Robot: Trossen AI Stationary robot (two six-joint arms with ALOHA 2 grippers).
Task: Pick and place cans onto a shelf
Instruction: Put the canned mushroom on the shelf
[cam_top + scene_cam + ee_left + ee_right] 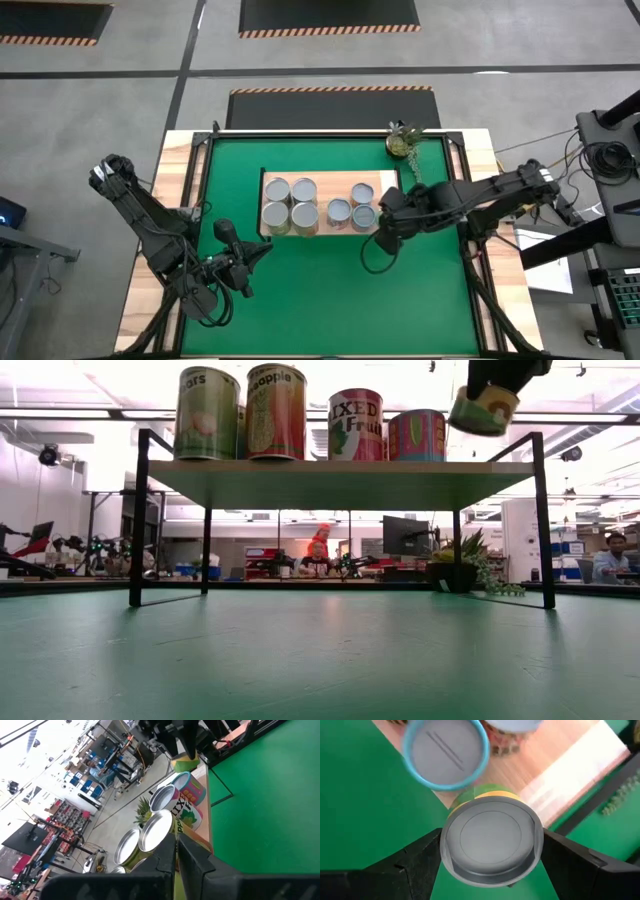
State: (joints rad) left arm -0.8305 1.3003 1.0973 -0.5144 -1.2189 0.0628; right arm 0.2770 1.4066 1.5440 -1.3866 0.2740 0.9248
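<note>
I see my right gripper (491,851) holding a can (491,840) by its sides, one dark finger on each side, spread wide to fit round it. The can has a shiny silver top and a yellow and green side. In the low view it hangs tilted in the air, up above the right end of the shelf (340,472), not touching the wood. From above, the right gripper (388,222) is at the near right corner of the shelf (383,181), with the arm reaching in from the right side of the table. Seven cans already stand on the shelf. Four sit close together in a square (290,204) at the left end. Three more (352,208) sit near the right end, just beside my gripper. In the right wrist view one of them, a can with a blue rim (445,752), is just past the held can. In the low view I can read fruit labels on the standing cans (355,424). My left gripper (265,252) is shut tight and holds nothing. It waits high over the green mat (330,290) at the near left, well away from the shelf. A small potted plant (403,140) stands at the far right corner of the mat.
</note>
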